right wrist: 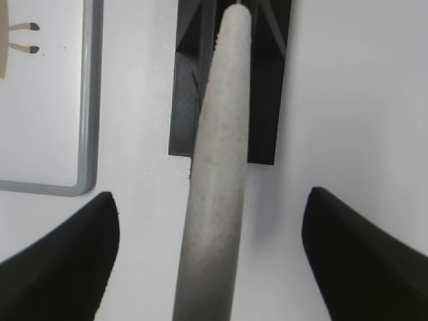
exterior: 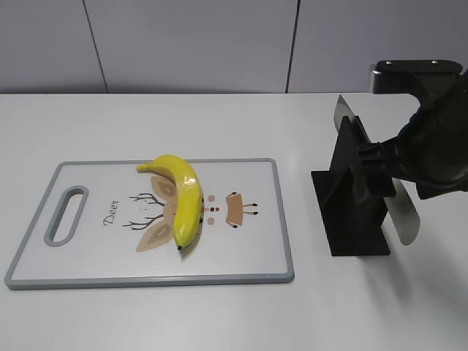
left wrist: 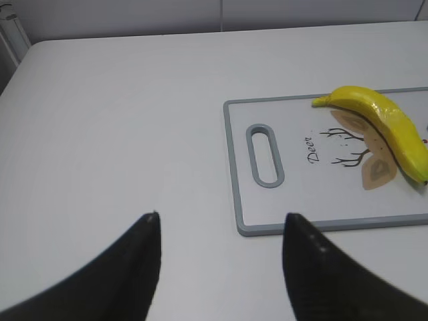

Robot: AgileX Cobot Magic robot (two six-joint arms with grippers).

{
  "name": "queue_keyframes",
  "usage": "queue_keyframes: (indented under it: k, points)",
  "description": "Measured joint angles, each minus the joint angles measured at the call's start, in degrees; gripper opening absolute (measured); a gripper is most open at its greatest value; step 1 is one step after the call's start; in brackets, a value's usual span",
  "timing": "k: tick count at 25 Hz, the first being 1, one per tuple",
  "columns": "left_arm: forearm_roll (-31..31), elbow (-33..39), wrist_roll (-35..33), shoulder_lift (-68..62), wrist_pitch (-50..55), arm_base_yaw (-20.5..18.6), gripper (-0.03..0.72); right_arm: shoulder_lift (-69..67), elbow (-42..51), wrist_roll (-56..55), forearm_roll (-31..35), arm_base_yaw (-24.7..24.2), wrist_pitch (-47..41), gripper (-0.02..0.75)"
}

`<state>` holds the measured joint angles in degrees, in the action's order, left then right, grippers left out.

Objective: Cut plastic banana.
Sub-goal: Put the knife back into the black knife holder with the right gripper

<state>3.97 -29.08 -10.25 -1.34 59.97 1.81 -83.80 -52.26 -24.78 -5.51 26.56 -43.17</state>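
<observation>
**A:** In the exterior view, how is the arm posed?

**B:** The right arm (exterior: 431, 139) reaches in from the right edge, its dark bulk partly in front of a black knife stand (exterior: 355, 197) on the white desk (exterior: 219, 314). A pale knife (exterior: 402, 216) sits in the stand. The fingers themselves are hidden here. Well to their left, the plastic banana (exterior: 181, 199), glossy, yellow and curved, lies on a flat white cutting board (exterior: 241, 248) with a grey rim and a handle slot.

**A:** And the left wrist view?

**B:** The left fingers (left wrist: 221, 267), two black tapered tips, are spread apart and grasp nothing, above bare desk. The board lies ahead of them to the right, the banana on its far right part.

**A:** The right wrist view?

**B:** The right fingers (right wrist: 210, 254) are spread wide, released. Between them, untouched, runs the knife's speckled, matte grey handle (right wrist: 217, 167), rounded and slim, leading into the stand ahead.
</observation>
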Motion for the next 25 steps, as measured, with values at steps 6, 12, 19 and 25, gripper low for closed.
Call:
queue_keyframes:
  k: [6, 12, 19, 25]
  points:
    - [0.0, 0.0, 0.0, 0.0, 0.0, 0.0, 0.662, 7.4, 0.0, 5.3, 0.2, 0.0, 1.6, 0.650]
    - [0.0, 0.0, 0.0, 0.0, 0.0, 0.0, 0.656, 18.0, 0.5, 18.7, 3.8, 0.0, 1.6, 0.645]
    - [0.0, 0.0, 0.0, 0.0, 0.0, 0.0, 0.638, 33.5, 10.2, 28.6, 6.6, 0.0, 1.6, 0.620]
    - [0.0, 0.0, 0.0, 0.0, 0.0, 0.0, 0.617, 48.2, 19.0, 29.9, 6.6, 0.0, -1.8, 0.592]
